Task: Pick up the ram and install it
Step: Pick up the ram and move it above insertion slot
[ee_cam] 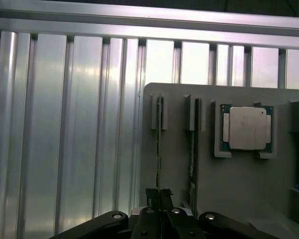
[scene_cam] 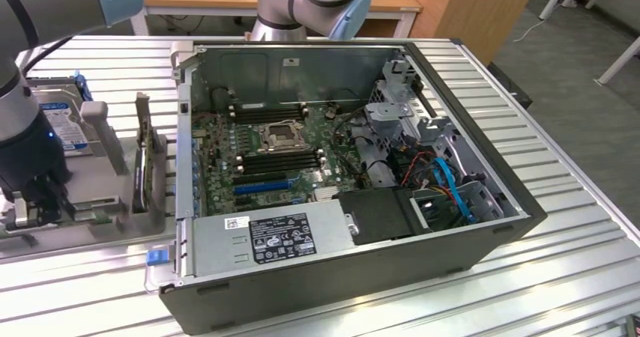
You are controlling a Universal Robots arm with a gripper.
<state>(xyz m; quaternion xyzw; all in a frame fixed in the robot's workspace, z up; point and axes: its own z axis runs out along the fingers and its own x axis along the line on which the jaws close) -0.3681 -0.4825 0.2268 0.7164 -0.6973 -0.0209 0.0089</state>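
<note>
I find the gripper (ee_cam: 159,193) clamped on the ram (ee_cam: 159,149), which stands on edge in its grey holder (ee_cam: 239,189). A second stick (ee_cam: 193,149) stands just beside it, with the processor (ee_cam: 246,128) beyond. In the exterior view, the holder sits at 9 o'clock from the open case (scene_cam: 480,251).

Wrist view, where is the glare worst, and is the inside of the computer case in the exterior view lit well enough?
Wrist view: the ribbed metal table glares almost white beyond the grey holder; the gripper, closed on the ram, is a dark silhouette. Exterior view: the computer case is evenly lit inside, shadowed around the blue cables; bright streaks on the table's slats.
</note>
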